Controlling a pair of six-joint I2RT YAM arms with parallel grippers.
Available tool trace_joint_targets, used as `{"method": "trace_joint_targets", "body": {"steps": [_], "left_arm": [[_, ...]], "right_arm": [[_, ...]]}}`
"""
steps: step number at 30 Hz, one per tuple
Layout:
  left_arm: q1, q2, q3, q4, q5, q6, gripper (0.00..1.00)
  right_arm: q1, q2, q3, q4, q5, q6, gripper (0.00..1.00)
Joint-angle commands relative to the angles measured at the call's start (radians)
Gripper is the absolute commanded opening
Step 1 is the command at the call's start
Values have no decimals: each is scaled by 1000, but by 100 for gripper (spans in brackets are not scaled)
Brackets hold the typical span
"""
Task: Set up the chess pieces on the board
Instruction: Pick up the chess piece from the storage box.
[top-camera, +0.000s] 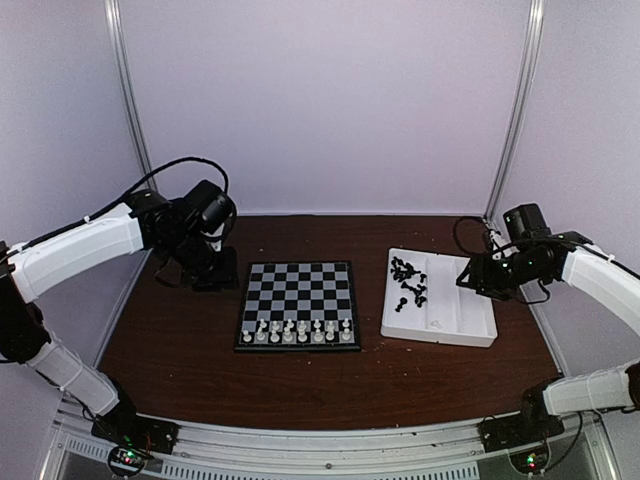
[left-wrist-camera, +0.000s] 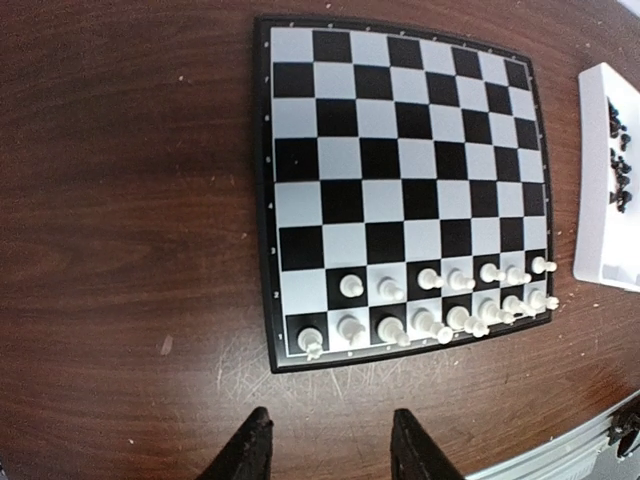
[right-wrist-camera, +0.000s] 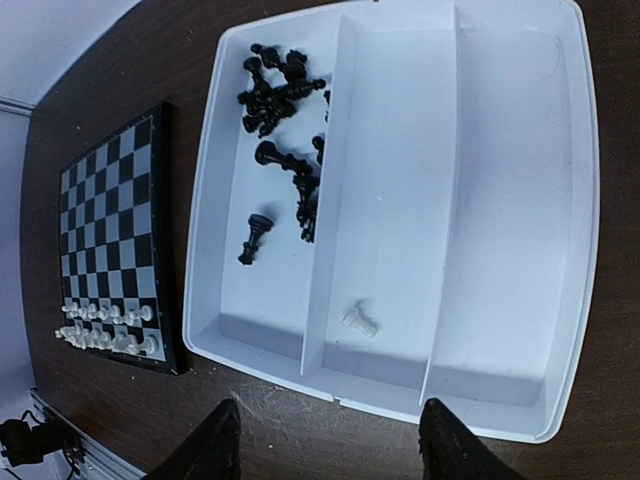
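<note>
the board (top-camera: 297, 290) lies mid-surface, with white chess pieces (top-camera: 298, 331) on its two near rows. the left pincer (left-wrist-camera: 330, 430), parted and empty, hangs off its far-left corner. the right pincer (right-wrist-camera: 330, 425), parted and empty, hovers by the tray (right-wrist-camera: 520, 230), which holds black chess pieces (right-wrist-camera: 280, 90) and a lone white piece (right-wrist-camera: 360, 320).

light: even, soft | shadows: faint | wrist views: board (left-wrist-camera: 400, 190) edges bowed | top view: slightly soft

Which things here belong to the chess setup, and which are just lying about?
Job: board; white pieces on its two near rows; black pieces in the white tray, board-side compartment; lone white piece in its middle compartment.
Lying about: the tray itself, only a holder; wooden table.
</note>
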Motion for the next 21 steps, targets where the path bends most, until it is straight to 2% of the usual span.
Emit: {"method": "trace_joint_targets", "body": {"steps": [1,6,10,13,21], "left_arm": [[6,-78,-76,197,-7,69,41],[5,-182,-162,349,4,124,42],[5,-239,-199,398,-2,151,44],[4,-270,-214,417,18,172,45],[5,-407,-298,523,29,225,50]], "right_arm": [[4,54,10,-161,23,-105,60],[40,133,37,-151,23,-97,55],[101,220,85,-149,56,-88,55],[110,276,105,-136,69,-107,47],[114,423,157,-142,118,-173,38]]}}
